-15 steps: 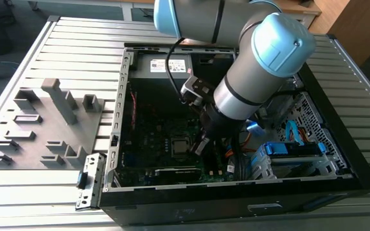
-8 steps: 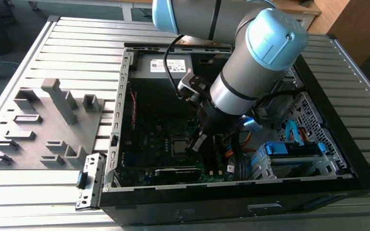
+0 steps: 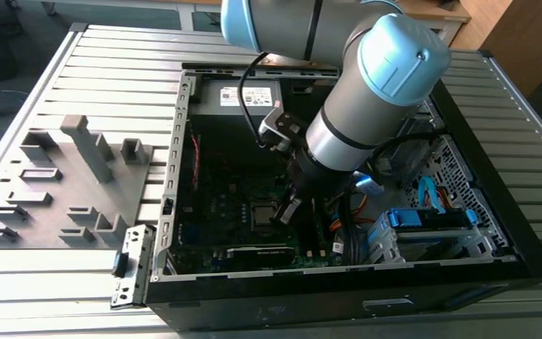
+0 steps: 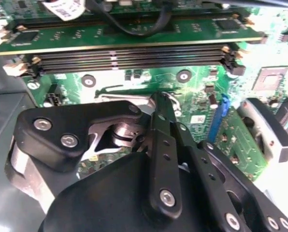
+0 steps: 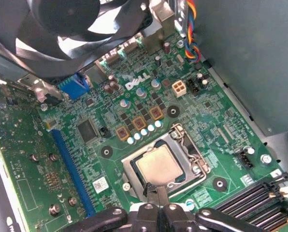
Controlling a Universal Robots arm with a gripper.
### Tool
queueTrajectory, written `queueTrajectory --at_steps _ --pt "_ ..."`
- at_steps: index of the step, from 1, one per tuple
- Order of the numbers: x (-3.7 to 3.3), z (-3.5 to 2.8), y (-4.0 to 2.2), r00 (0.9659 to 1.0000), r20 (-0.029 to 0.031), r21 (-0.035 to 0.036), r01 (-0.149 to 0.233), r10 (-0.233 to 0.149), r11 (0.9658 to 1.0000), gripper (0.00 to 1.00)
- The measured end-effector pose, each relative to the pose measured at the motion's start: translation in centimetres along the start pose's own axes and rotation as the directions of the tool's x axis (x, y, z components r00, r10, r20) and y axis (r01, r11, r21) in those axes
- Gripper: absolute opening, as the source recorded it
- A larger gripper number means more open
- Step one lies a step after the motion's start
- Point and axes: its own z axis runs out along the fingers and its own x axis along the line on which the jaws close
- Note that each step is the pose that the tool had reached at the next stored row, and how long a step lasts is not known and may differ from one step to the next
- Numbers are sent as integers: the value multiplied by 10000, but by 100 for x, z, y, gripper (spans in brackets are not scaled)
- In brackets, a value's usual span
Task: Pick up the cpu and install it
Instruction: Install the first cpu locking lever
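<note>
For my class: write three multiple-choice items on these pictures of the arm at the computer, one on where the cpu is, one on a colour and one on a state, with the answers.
1. Where does the cpu lie?
A. On a chair
B. In the metal socket on the green board
C. In a person's hand

2. What colour is the long slot beside the socket?
A. Blue
B. Red
C. Yellow

3. How is the computer case?
A. Shut on all sides
B. Wrapped in foil
C. Open on top, its inside showing

Answers:
1. B, since the first wrist view shows its pale top framed by the socket.
2. A, since the slot shows blue there.
3. C, since the exterior view looks straight in.
</note>
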Motion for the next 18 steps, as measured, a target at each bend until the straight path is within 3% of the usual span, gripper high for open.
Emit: queueTrajectory --at_steps 9,18 --pt "44 3 -25 9999 -93 116 -38 39 9999 11" --pt "40 5 -35 9998 -161 159 -74 77 9998 11"
